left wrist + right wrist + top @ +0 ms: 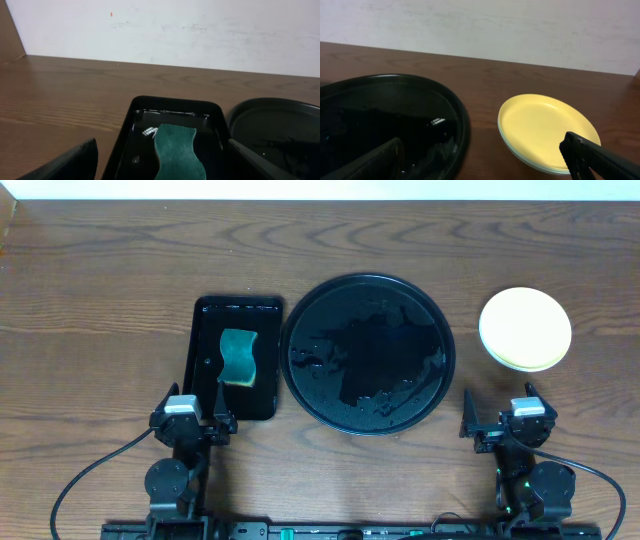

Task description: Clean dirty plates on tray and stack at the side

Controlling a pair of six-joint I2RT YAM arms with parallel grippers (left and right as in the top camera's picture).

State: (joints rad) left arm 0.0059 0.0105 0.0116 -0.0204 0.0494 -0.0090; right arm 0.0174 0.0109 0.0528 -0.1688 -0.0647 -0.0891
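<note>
The plates (525,328) sit in one stack on the bare wood at the right of the tray, pale yellow plate on top, mint-blue rims showing beneath it in the right wrist view (547,131). The round black tray (367,352) holds no plates and is wet; it also shows in the right wrist view (390,120) and the left wrist view (280,130). My left gripper (198,412) is open and empty, near the front of the small rectangular tray. My right gripper (500,418) is open and empty, in front of the stack.
A smaller rectangular black tray (205,360) holds a green sponge (238,358), also in the left wrist view (176,150). A white wall runs along the table's far edge.
</note>
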